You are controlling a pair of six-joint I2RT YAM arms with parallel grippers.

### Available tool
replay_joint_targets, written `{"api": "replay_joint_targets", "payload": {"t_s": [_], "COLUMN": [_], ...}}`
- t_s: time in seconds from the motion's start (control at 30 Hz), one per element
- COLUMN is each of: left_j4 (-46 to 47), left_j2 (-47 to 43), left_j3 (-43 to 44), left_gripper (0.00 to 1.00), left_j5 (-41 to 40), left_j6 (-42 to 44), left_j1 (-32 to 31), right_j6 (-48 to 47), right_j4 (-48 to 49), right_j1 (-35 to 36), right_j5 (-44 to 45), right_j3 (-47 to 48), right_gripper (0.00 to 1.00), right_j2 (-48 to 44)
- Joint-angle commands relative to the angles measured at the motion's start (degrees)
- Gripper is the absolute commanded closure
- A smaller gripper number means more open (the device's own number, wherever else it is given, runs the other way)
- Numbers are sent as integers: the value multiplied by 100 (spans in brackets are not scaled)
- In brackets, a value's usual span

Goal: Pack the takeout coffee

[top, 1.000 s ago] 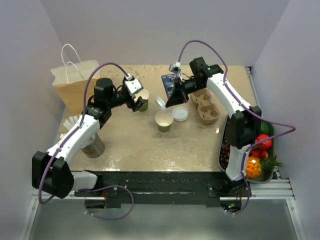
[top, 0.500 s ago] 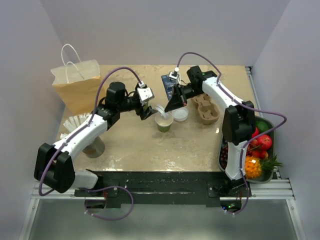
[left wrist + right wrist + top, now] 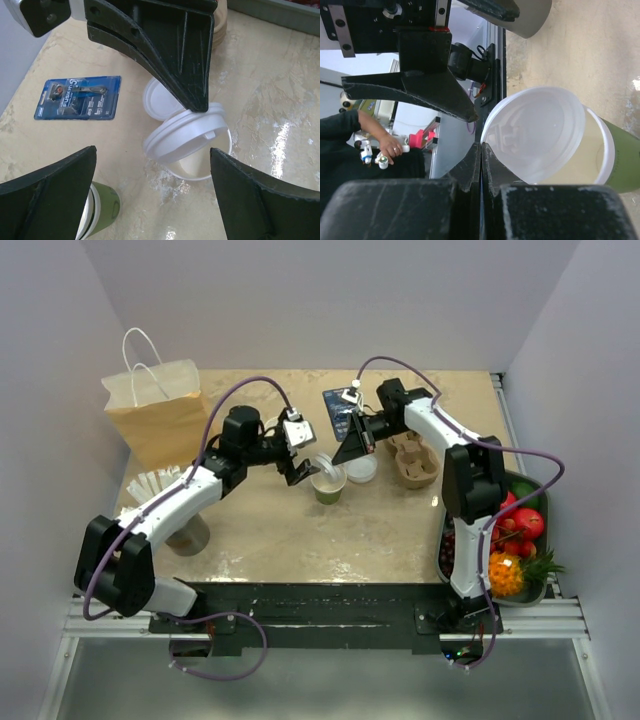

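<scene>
pinching white lid (image 3: 535,132), right gripper (image 3: 481,145) closed; left gripper (image 3: 153,150) gapes empty; pack (image 3: 78,97) reads fusion5.

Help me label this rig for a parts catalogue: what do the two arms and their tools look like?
Both the left arm and the right arm have white shells with black joint housings, and a purple cable loops loosely along each. The left tool and right tool each carry two matte black, wedge-shaped fingers tapering to narrow tips.
</scene>
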Motion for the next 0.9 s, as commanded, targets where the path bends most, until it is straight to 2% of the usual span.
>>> {"api": "replay_joint_targets", "payload": {"t_s": [0.0,0.57,0.87], "left_j4": [232,1040,1129], "left_j2": [125,230,283], "left_j3": [152,-164,-234], "left_gripper": [0,1,1], "left_j5": [207,146,128], "left_j6": [228,8,-10], "left_j1": [-70,-290,-395], "right_j6": [395,976,1152], "right_j4": [281,747,879], "right_j1": [-75,-172,-224], "right_j5": [-174,256,388], "right_j3": [-108,-425,-521], "right_gripper": [100,100,100], "right_j2": [23,-12,-74]}}
